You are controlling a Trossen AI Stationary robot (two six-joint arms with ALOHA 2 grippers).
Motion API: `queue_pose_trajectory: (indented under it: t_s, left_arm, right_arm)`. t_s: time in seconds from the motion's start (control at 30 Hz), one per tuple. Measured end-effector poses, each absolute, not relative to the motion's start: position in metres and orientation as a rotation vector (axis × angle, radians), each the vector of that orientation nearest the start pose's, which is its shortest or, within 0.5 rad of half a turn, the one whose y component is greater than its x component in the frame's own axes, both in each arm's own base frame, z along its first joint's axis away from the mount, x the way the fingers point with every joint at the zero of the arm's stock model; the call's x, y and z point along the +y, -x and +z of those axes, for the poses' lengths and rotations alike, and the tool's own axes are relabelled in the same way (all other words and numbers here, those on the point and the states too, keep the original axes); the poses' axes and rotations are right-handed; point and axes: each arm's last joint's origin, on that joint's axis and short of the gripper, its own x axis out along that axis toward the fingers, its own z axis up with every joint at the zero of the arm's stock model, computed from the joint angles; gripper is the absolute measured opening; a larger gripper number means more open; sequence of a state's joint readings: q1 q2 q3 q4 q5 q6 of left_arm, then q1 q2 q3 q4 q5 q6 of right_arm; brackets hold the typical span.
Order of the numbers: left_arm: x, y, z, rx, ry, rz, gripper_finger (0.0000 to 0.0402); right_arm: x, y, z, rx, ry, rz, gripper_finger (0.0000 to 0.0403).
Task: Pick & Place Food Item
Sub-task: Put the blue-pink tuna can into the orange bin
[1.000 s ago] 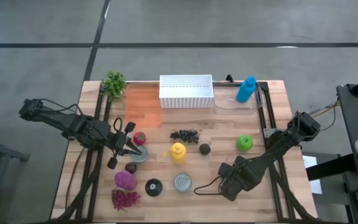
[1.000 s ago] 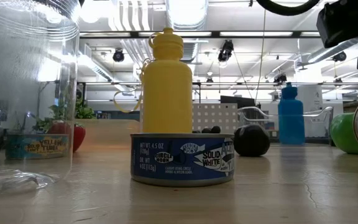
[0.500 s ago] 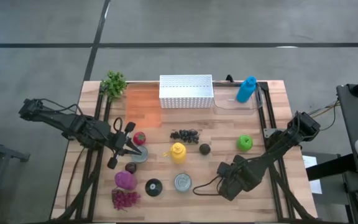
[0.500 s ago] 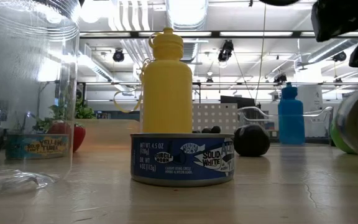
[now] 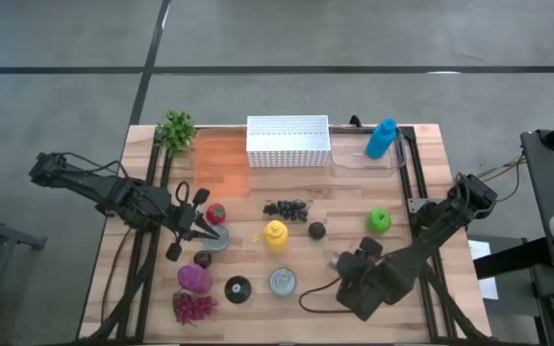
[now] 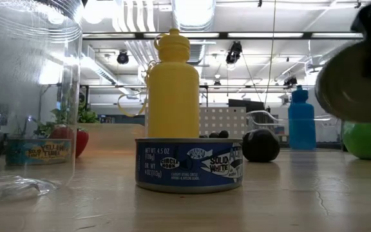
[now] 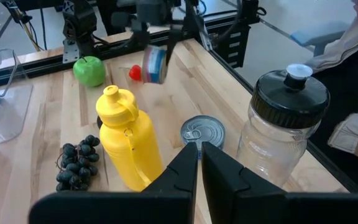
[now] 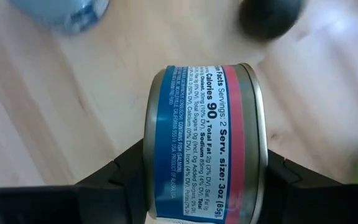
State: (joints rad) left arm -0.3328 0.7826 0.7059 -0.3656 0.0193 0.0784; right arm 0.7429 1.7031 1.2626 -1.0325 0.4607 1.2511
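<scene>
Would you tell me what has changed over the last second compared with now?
The right tool, gripping the blue-and-red can, has lifted it higher off the table and shifted slightly. The left tool, yellow bottle and other items stayed put.

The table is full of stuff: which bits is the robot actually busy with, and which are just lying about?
In the job:
- labelled can, held in the air
- right gripper, clamped on it

Lying about:
- yellow bottle, green apple, dark grapes, tuna can, blue bottle, white basket, strawberry
- left gripper, idle and shut beside the strawberry
</scene>
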Motion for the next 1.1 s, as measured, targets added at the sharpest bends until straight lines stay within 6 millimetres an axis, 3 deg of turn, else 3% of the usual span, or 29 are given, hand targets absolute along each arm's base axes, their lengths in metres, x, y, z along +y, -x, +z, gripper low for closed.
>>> queue_pose_trajectory:
  t_s: [0.27, 0.63, 0.9, 1.1]
  left_arm:
    - [-0.056, -0.160, 0.289, 0.426, -0.146, -0.363, 0.0026]
    - [-0.056, -0.160, 0.289, 0.426, -0.146, -0.363, 0.0026]
    - [-0.056, -0.160, 0.289, 0.428, -0.145, -0.363, 0.0026]
    - [-0.056, -0.160, 0.289, 0.429, -0.143, -0.363, 0.0026]
  right_arm:
    - [0.204, -0.234, 0.264, 0.835, -0.107, -0.619, 0.0185]
    - [0.202, -0.233, 0.306, 0.582, 0.028, -0.596, 0.0185]
    - [0.201, -0.236, 0.320, 0.425, 0.137, -0.644, 0.0185]
    - [0.195, -0.237, 0.324, 0.416, 0.145, -0.659, 0.0185]
